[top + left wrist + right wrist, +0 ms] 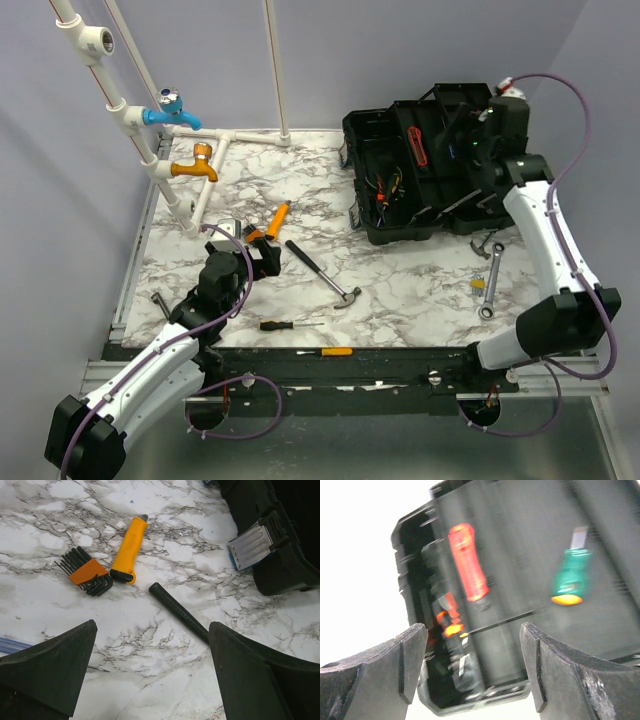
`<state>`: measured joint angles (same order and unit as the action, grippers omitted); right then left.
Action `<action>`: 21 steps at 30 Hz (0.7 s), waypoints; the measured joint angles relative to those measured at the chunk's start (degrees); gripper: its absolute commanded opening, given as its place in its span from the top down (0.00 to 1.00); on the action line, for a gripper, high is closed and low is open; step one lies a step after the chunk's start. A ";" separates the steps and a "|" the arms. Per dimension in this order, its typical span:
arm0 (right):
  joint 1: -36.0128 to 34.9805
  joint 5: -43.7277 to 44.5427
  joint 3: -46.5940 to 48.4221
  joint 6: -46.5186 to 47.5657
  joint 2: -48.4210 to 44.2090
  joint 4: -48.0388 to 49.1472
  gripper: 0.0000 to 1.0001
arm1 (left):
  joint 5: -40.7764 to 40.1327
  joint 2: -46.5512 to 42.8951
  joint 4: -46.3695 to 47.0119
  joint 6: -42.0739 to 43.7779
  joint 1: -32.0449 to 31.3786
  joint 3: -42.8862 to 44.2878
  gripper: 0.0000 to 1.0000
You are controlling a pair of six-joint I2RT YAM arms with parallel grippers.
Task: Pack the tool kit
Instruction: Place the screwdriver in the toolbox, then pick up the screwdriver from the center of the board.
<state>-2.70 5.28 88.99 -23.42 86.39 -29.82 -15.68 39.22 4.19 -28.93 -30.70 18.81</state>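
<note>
The left end effector [152, 630] is held wide apart, empty, over the bench [400, 295]. The right end effector [474, 630] is spread, gripping nothing, above the open toolbox [395, 225] at the bench's far right.

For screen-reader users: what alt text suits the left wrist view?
Open left gripper above a marble table with a yellow utility knife, an orange-cased hex key set and a black hammer handle; black toolbox at upper right.

Overhead rear view, wrist close-ups, shared toolbox [400, 222]
</note>
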 measured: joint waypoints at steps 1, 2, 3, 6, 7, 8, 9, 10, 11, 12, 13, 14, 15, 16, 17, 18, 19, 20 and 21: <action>-2.62 -0.09 -0.26 0.44 -1.22 0.00 0.19 | 0.00 0.00 0.00 0.00 0.00 0.00 0.04; -5.70 -0.22 -0.42 0.85 -2.16 0.02 0.19 | 0.00 0.00 0.00 0.00 0.00 0.00 0.04; -8.87 -0.28 -0.61 1.14 -2.84 0.07 0.20 | 0.00 -0.02 0.00 -0.02 0.00 0.00 0.04; -17.18 -1.05 -2.05 1.92 -3.85 0.11 0.20 | 0.02 -0.28 0.00 -0.02 0.00 0.00 0.04; -19.37 -1.11 -3.23 2.10 -4.15 0.15 0.20 | 0.02 -0.42 0.00 -0.02 0.00 0.00 0.04; -20.87 -1.05 -4.46 2.12 -4.48 0.11 0.20 | 0.02 -0.52 0.02 -0.02 0.00 0.00 0.04; -22.08 -0.96 -5.88 2.12 -4.79 0.09 0.20 | 0.02 -0.59 0.02 -0.02 0.00 0.00 0.04; -23.23 -0.83 -7.43 2.12 -5.16 0.22 0.21 | 0.00 -0.61 0.02 -0.02 0.00 0.00 0.04; -24.41 -0.70 -9.11 2.10 -5.62 0.33 0.21 | 0.00 -0.59 0.02 0.00 0.00 0.00 0.04; -25.57 -0.57 -10.91 2.08 -6.14 0.35 0.21 | 0.00 -0.59 0.00 0.00 0.00 0.00 0.04; -26.69 -0.42 -12.85 2.05 -6.67 0.61 0.22 | -0.02 -0.57 0.02 0.00 0.00 0.00 0.04; -27.71 -0.31 -14.71 2.01 -7.13 0.68 0.22 | -0.04 -0.48 0.04 0.00 0.00 0.00 0.03; -28.70 -0.24 -16.39 1.92 -7.50 0.85 0.22 | -0.13 -0.39 0.02 0.00 0.00 0.00 0.02; -29.70 -0.22 -18.03 1.84 -7.82 1.16 0.22 | -0.24 -0.22 -0.02 -0.07 0.00 0.00 0.02; -30.73 -0.20 -19.56 1.77 -8.07 1.42 0.22 | -0.48 -0.04 -0.15 -0.20 0.00 0.02 0.02; -31.71 -0.20 -21.11 1.60 -8.26 1.95 0.22 | -1.11 0.07 -0.59 -0.83 0.00 0.04 0.02; -32.65 -0.22 -22.67 1.44 -8.50 2.54 0.22 | -1.95 0.11 -1.42 -1.70 0.00 0.15 0.01; -33.46 -0.24 -24.28 1.36 -8.83 3.23 0.22 | -2.64 0.11 -2.34 -2.49 0.00 0.37 0.02; -34.18 -0.28 -25.97 1.20 -9.22 4.02 0.22 | -3.61 0.11 -4.28 -3.87 0.00 0.98 0.02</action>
<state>-36.88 4.99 63.02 -22.22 77.17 -25.80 -19.29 39.33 -0.10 -32.80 -30.70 19.79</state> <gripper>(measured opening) 0.781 0.982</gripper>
